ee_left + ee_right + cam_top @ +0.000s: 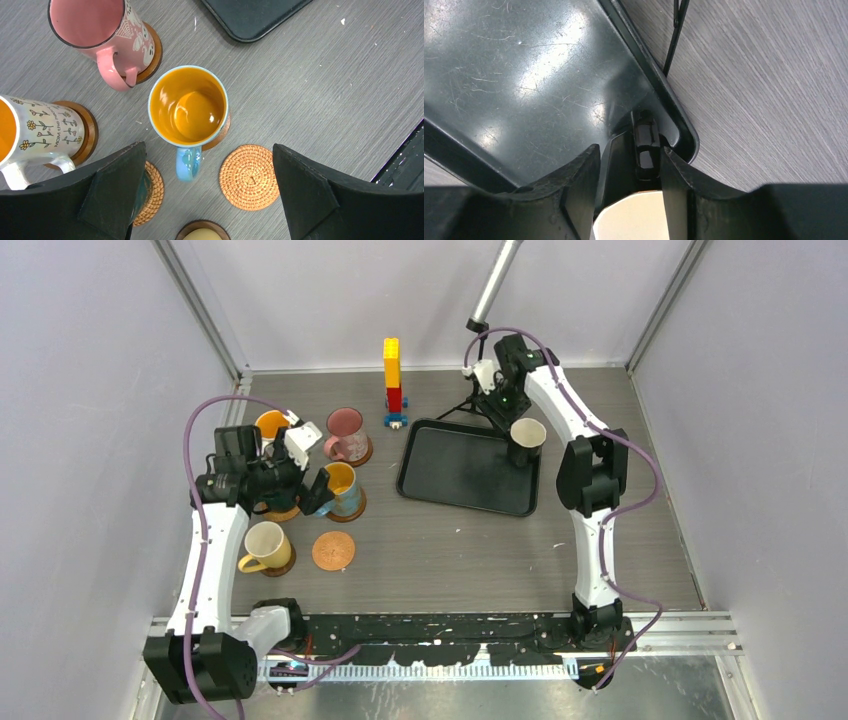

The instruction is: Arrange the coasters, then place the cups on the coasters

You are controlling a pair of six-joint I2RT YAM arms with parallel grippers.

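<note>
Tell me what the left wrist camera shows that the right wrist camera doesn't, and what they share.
Only the left wrist: the pink mug, blue mug and flowered white mug, each on a brown coaster, plus a bare woven coaster, framed by the open left gripper. Only the right wrist: the handle of the dark mug between the fingers of the right gripper, its cream inside below. Both: the black tray and the grey table.

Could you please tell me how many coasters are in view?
6. Four wooden coasters sit under the pink cup, patterned cup, blue cup and yellow cup; one woven coaster lies bare; another is partly hidden behind the left tool.
</note>
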